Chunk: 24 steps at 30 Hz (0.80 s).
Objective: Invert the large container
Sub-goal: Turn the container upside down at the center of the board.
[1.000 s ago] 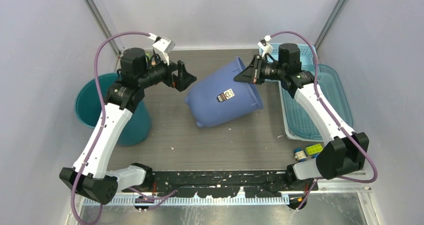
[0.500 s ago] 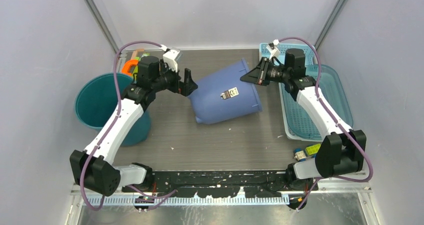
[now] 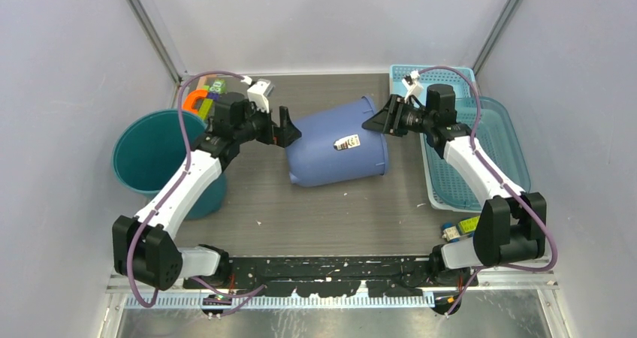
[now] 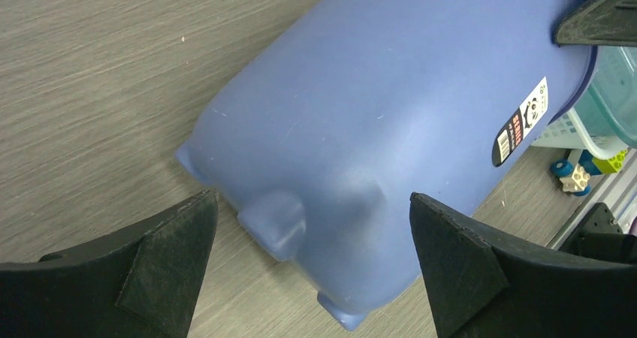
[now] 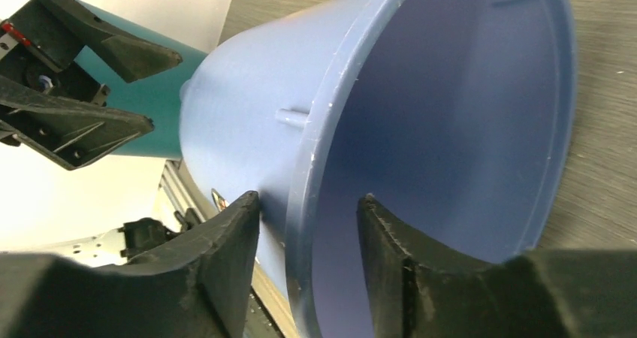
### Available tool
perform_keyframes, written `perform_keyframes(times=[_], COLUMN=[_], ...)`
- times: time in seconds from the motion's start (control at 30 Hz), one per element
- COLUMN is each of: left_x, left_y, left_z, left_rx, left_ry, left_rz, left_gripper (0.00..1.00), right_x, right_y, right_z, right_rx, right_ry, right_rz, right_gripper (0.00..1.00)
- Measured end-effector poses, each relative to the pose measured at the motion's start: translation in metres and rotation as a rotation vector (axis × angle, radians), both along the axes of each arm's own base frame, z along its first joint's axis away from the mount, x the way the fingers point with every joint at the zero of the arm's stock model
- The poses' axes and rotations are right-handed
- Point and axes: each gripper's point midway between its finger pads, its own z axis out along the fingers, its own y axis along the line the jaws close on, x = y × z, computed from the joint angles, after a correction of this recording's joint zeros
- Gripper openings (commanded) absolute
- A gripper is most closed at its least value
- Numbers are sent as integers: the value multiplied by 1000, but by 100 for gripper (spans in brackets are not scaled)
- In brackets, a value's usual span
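The large container (image 3: 338,146), a blue plastic bucket with a small sticker, lies on its side on the table, its mouth toward the right. My right gripper (image 3: 378,120) straddles its rim (image 5: 323,128). One finger is outside and one inside, with a gap on both sides, so the right gripper (image 5: 308,197) is open. My left gripper (image 3: 289,131) hovers wide open at the container's base end. In the left wrist view the container (image 4: 375,113) lies beyond my left gripper (image 4: 312,197), with nothing between its fingers.
A teal bucket (image 3: 154,150) stands at the left, under my left arm. A light blue mesh tray (image 3: 481,150) lies at the right, close to the container's mouth. Coloured toys (image 3: 199,98) sit at the back left. Small blocks (image 3: 462,227) lie by the right arm's base.
The right gripper has opened off the container's rim. The container is still on its side. The left arm has swung right and down toward the container's base.
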Motion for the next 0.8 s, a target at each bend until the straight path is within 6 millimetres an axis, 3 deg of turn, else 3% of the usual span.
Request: perform_keyframes(times=[0.17,0.5,0.8], left_x=[-1,1,5], left_y=[-1,-1,-1], left_z=[-9,-14,-26], left_rx=[-28,-58,-64], left_ry=[28,64,119], left_rz=[18,57,90], left_gripper=[100,100,100], right_x=[3,11,6], right_y=[-8,-23,2], right_z=[-2,16,13], right_rx=[-51,-133,-301], right_ry=[-44,-164,-284], right_rz=[-45,-147,-118], right_gripper=[65,63,47])
